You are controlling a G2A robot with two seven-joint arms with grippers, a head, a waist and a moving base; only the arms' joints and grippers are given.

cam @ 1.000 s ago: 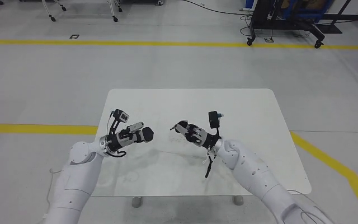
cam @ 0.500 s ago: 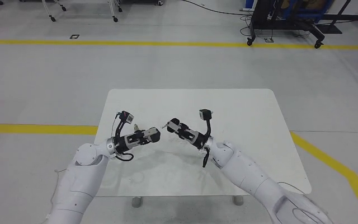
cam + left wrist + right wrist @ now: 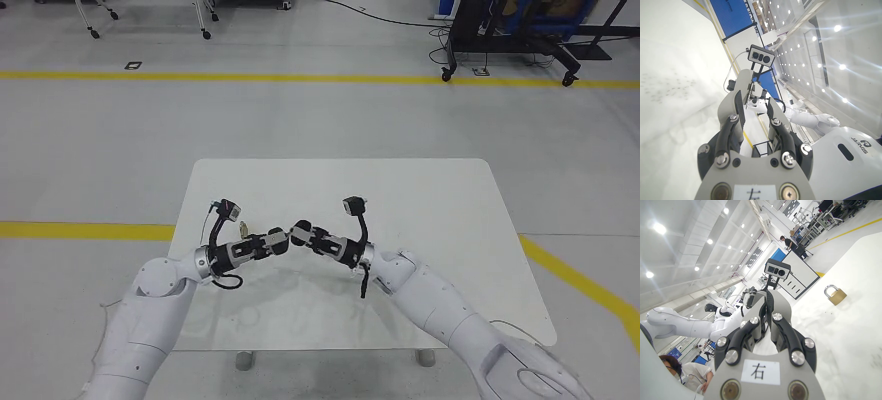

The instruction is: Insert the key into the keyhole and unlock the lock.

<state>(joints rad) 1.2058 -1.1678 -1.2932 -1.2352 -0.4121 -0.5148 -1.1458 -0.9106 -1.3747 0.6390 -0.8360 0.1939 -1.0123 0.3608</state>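
The left gripper [image 3: 754, 99] is partly open, tip to tip with the right gripper [image 3: 767, 299], which is pinching narrow on contents I cannot tell, while the lock [image 3: 834, 295] is lying on the table [image 3: 440, 200] beside them; closing is needing slow, squared alignment.

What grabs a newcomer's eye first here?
The two arms stand almost tip to tip over the middle of the white table: the left gripper is open, and the right gripper is shut just ahead of it. Next is the brass padlock, lying alone on the table beside the left arm.
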